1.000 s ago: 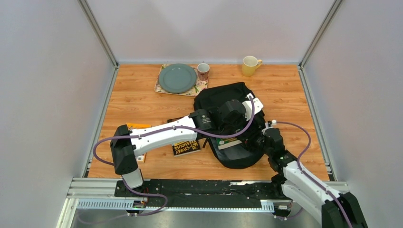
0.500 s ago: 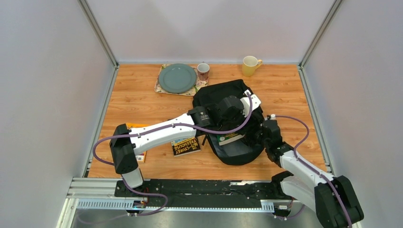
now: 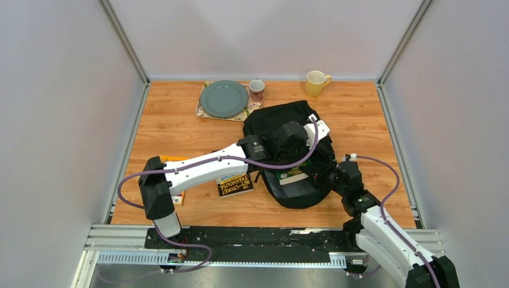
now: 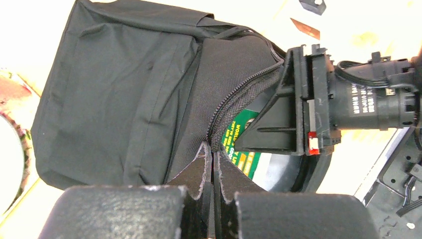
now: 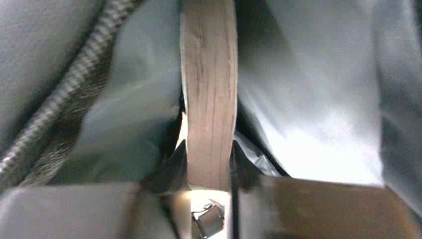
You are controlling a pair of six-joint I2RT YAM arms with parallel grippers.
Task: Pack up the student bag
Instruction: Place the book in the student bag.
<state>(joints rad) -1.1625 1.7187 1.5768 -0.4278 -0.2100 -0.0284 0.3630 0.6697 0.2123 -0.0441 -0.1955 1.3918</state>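
Observation:
The student bag (image 3: 273,123), a big black backpack, lies mid-table with its zipped mouth facing the arms. My left gripper (image 3: 298,157) is shut on the zipper edge of the bag (image 4: 114,94), pinching the fabric between its fingertips (image 4: 213,152). A green-covered book (image 3: 291,177) lies partly inside the opening, and its cover (image 4: 247,149) shows under the zipper. My right gripper (image 3: 327,176) is at the bag's right rim, shut on that book's pale page edge (image 5: 209,89), with its fingers (image 5: 174,164) pressed against both sides. Grey bag lining (image 5: 308,99) surrounds them.
A second book (image 3: 235,185) lies on the table left of the bag, under my left arm. An orange item (image 3: 175,159) sits further left. At the back stand a green plate (image 3: 224,98) on a placemat, a small mug (image 3: 257,90) and a yellow mug (image 3: 316,82).
My right gripper pushed in toward the bag, then drew back a little to the right, and its jaws closed on the book. The bag shifted slightly. My left gripper kept its hold.

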